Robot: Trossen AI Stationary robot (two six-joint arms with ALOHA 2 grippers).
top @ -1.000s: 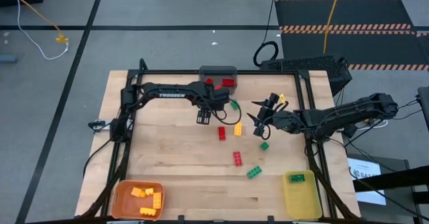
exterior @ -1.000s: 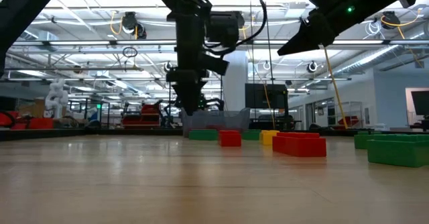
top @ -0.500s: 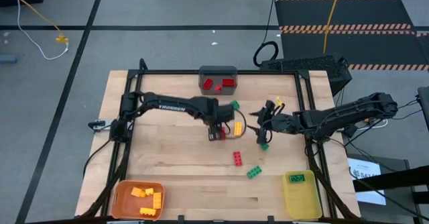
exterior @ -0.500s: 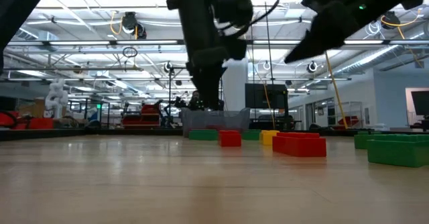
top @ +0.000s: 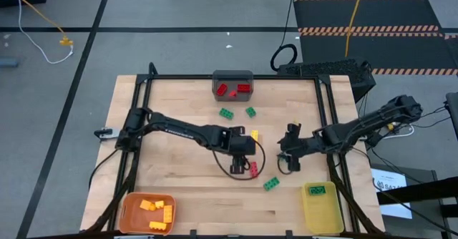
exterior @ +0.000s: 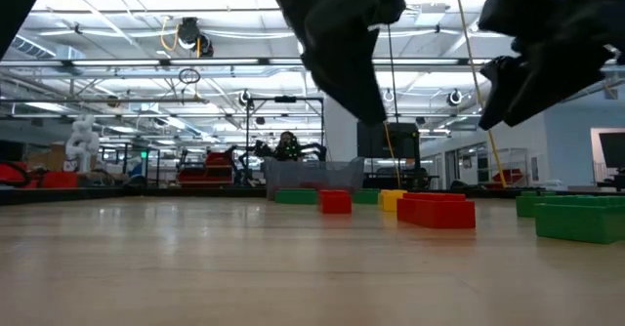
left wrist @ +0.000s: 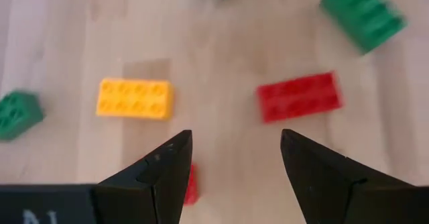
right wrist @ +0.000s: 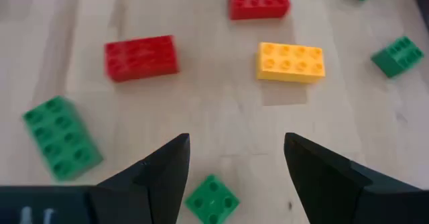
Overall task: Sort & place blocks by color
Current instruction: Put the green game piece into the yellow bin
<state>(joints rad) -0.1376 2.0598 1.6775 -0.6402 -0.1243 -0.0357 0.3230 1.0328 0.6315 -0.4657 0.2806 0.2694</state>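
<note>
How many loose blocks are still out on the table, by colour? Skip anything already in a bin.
red blocks: 2
yellow block: 1
green blocks: 4
Total: 7 loose on the table

I have swung my left gripper (top: 242, 169) from the far gray bin nearward, and my right gripper (top: 287, 162) nearward too.
</note>
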